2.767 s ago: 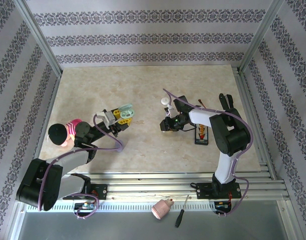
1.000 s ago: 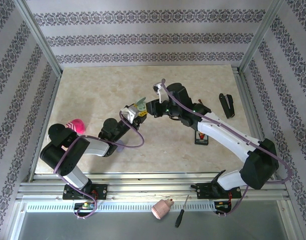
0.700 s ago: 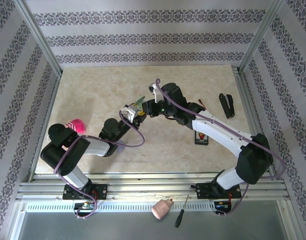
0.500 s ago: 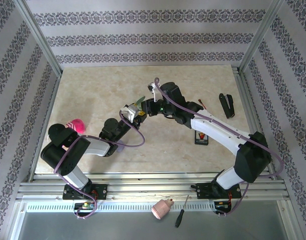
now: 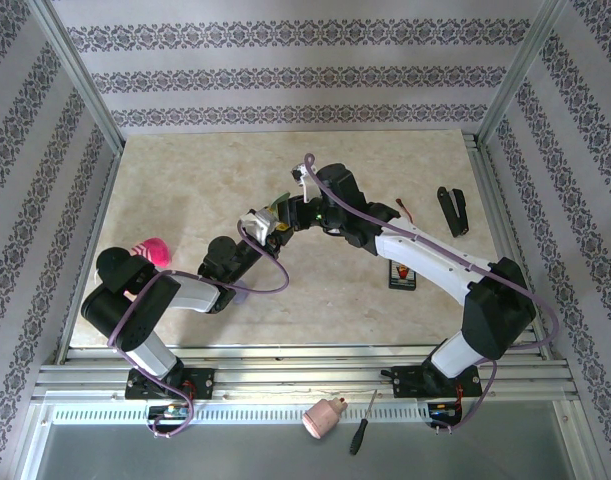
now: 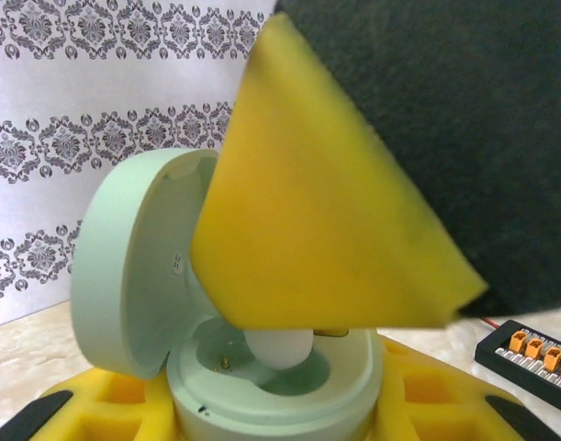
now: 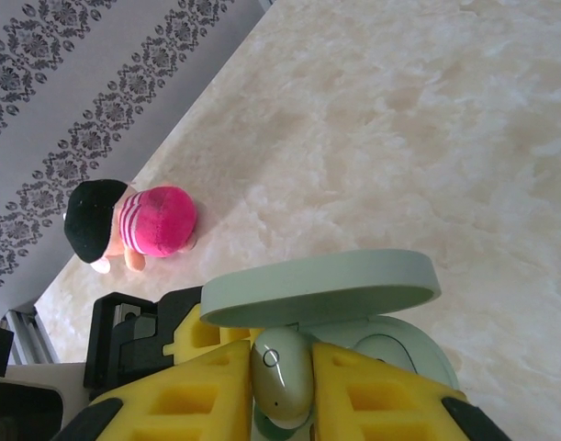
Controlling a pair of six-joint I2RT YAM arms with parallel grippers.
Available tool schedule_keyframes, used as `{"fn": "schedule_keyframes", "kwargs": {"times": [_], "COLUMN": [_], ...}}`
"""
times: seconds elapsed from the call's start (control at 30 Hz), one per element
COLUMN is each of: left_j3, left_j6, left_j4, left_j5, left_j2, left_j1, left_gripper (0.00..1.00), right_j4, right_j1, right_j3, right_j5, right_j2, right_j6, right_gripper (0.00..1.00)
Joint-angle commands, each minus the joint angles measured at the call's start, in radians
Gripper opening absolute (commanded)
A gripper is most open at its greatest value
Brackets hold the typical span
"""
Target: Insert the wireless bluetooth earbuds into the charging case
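Our right gripper [image 5: 289, 212] is closed narrowly on a pale earbud [image 7: 281, 375], pinched upright between its yellow pads [image 7: 372, 395]. The bud's lower end reaches down into the open mint-green case [image 7: 390, 342]. In the left wrist view its white tip sits in the bowl of the case, under one yellow pad; we cannot tell whether it is fully seated. The lid [image 6: 133, 266] stands hinged up beside the bowl. Our left gripper [image 5: 266, 227] is clamped on the base of the case, its yellow fingers [image 6: 436, 395] on either side. Both grippers meet above the middle of the table [image 5: 185, 180]. A pink toy [image 5: 151, 248] with a black cap lies near the left arm, and a black connector strip [image 5: 402, 272] lies under the right arm.
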Motion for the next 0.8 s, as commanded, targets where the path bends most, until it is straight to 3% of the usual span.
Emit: {"fn": "schedule_keyframes", "kwargs": {"times": [0.0,0.47,0.77], "left_j3": [0.029,0.026,0.007], "left_j6": [-0.030,-0.037,0.025], "left_j4": [0.066,0.066,0.066], "left_j5": [-0.009,0.005,0.057], "left_j2": [0.004,-0.007,-0.020], "left_j1": [-0.012,-0.012,-0.012], "left_gripper": [0.15,0.15,0.16], "right_j4": [0.012,-0.001,0.026], "right_j1": [0.015,0.010,-0.005], "right_j3": [0.000,-0.023,-0.105], "right_j5": [-0.037,-0.022,0.028], "right_j2": [-0.001,-0.048,-0.183], "right_j6": [0.009,0.006,-0.016], "right_gripper": [0.23,0.31,0.47]}}
